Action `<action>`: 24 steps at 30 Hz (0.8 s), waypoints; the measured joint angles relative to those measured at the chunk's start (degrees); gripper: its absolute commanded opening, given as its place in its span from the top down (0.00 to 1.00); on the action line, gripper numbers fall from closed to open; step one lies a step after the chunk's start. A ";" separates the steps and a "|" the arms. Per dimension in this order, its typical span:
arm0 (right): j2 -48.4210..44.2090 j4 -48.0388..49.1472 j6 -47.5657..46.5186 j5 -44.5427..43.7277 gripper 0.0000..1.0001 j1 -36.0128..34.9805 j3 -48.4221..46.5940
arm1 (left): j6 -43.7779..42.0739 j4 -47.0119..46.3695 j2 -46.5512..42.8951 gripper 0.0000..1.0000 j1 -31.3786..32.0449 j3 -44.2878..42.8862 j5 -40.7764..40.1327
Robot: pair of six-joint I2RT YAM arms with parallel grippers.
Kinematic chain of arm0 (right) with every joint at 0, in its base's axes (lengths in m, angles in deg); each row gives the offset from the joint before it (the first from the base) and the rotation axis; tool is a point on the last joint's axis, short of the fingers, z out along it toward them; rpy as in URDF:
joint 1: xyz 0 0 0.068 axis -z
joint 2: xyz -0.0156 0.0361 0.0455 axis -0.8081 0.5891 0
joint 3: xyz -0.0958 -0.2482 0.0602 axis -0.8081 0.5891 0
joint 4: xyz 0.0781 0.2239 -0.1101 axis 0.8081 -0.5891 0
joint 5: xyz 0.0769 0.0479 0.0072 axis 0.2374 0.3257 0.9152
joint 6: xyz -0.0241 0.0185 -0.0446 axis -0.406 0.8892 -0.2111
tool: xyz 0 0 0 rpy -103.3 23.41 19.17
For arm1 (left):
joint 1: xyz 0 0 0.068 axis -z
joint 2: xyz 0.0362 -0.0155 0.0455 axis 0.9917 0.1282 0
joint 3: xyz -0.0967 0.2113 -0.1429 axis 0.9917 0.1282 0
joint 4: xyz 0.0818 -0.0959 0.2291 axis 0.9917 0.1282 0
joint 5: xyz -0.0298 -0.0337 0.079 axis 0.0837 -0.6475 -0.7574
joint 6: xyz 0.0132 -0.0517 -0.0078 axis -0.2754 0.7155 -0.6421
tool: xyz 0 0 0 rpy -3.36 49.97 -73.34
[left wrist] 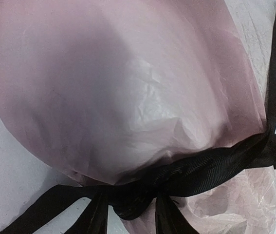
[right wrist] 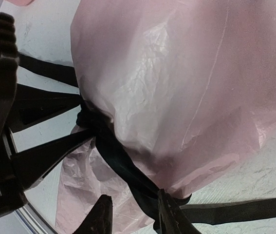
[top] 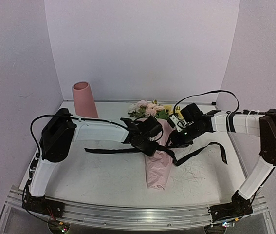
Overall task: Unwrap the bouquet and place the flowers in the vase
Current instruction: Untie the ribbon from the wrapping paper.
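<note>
Pink paper sheet [left wrist: 128, 97] here: thin, crinkled, softly sheened, almost translucent at its edges. Tied around the paper sheet is the black ribbon [left wrist: 201, 168], woven cloth with fine ribbing showing. Behind and left of the paper sheet, the vase [top: 84, 100] looks smooth and matt. Beneath the paper sheet, the white table [top: 103, 175] is matt, faintly wrinkled.
</note>
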 measured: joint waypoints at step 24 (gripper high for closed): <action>2.85 -1.18 1.23 -5.22 0.68 0.02 0.95 | -1.16 1.05 0.00 0.59 0.00 -4.52 -10.28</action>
